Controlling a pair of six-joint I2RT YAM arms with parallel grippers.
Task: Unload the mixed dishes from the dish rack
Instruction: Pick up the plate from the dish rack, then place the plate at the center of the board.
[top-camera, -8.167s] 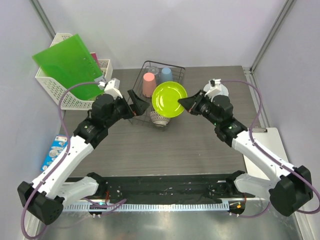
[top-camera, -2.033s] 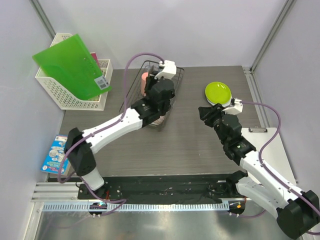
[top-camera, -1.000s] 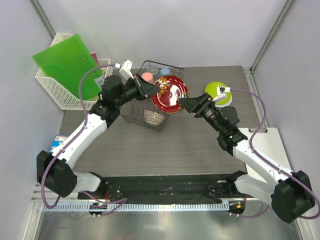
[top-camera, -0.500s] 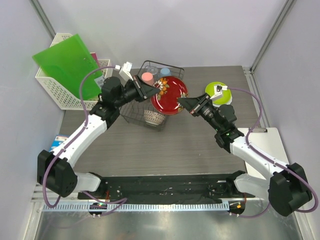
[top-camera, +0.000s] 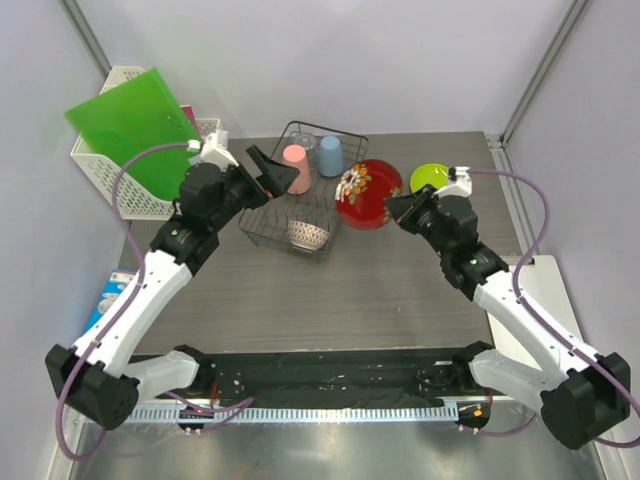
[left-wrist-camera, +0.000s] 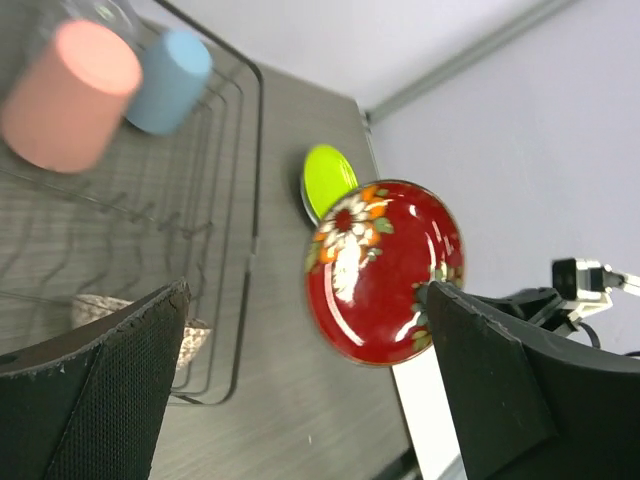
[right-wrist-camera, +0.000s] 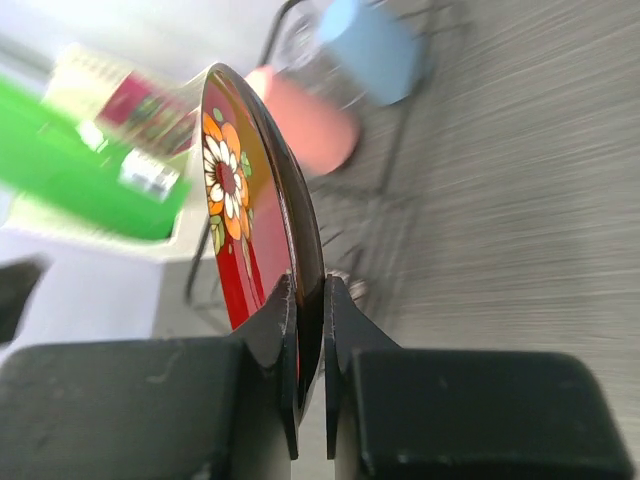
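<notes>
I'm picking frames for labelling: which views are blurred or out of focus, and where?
Top external: sharp, evenly lit. Left wrist: pink cup and light blue cup soft, red flower-patterned plate sharp. Right wrist: plate rim sharp between the fingers, everything behind blurred.

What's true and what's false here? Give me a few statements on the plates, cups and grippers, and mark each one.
The right gripper is shut on the red patterned plate's rim. True.
The left gripper holds the pink cup. False: it is open and empty.
The yellow-green plate stands in the dish rack. False: it lies outside the rack, to its right.
The light blue cup and the white bowl are in the rack. True.
</notes>
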